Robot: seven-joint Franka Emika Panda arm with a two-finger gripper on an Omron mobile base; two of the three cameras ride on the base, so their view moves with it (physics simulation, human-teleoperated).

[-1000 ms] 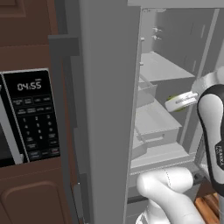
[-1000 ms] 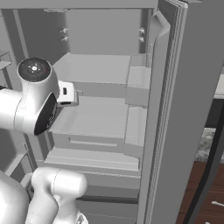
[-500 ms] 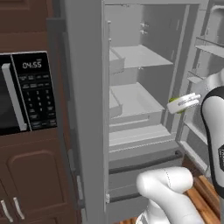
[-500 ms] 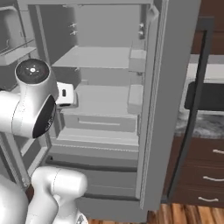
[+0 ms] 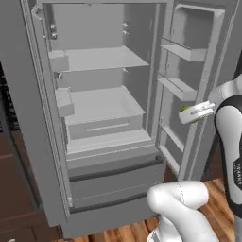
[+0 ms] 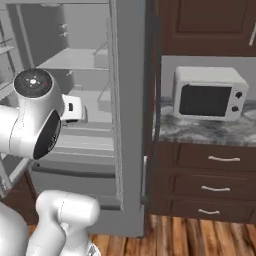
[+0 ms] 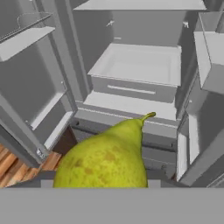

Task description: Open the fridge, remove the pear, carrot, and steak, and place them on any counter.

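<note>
The fridge [image 5: 99,104] stands with both doors open and its pale shelves bare. My gripper [image 5: 194,113] hangs in front of the right door's bins, shut on the yellow-green pear [image 5: 187,113]. In the hand view the pear [image 7: 107,159] looms large at the bottom, stem pointing up toward the fridge's [image 7: 135,65] lower shelf. In the right base view the grey marbled counter [image 6: 200,132] lies right of the fridge door [image 6: 127,100]. The carrot and the steak are out of view.
A white microwave [image 6: 207,98] sits on the counter, above dark brown drawers [image 6: 215,172] with silver handles. The open right door with its bins [image 5: 182,52] is close beside my hand. Wooden floor [image 6: 200,240] runs below.
The whole picture has shifted: the base has moved and turned, bringing the counter and white microwave into the right view. The pear stays in my gripper, outside the shelves.
</note>
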